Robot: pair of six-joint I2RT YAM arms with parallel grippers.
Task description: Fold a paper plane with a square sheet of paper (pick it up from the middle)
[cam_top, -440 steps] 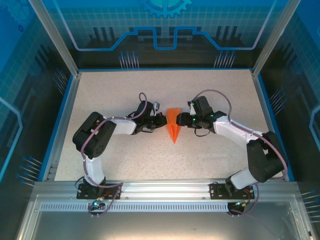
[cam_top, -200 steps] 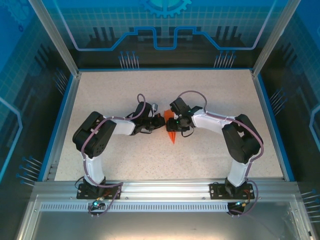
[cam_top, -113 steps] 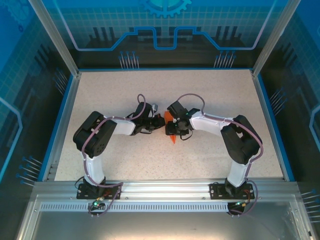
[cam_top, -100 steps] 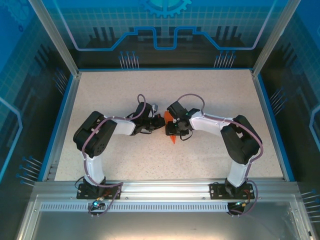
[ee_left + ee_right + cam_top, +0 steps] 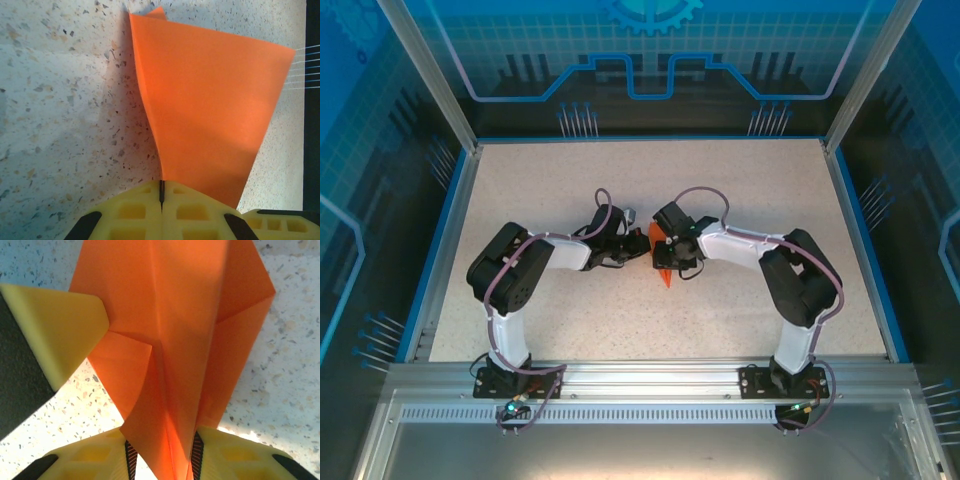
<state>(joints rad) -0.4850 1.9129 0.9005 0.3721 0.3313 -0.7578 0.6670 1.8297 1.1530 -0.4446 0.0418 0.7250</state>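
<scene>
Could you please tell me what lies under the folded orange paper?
Speckled beige tabletop shows on every side of the folded bright orange paper plane; the patch directly beneath it is covered.

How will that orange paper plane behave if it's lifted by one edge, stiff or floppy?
Probably floppy: the paper plane curves away from where the left gripper pinches its edge. Likely very light, so a push would slide it across the speckled table. Its folded layers may stiffen it lengthwise, though a hard squeeze could crumple them.
</scene>
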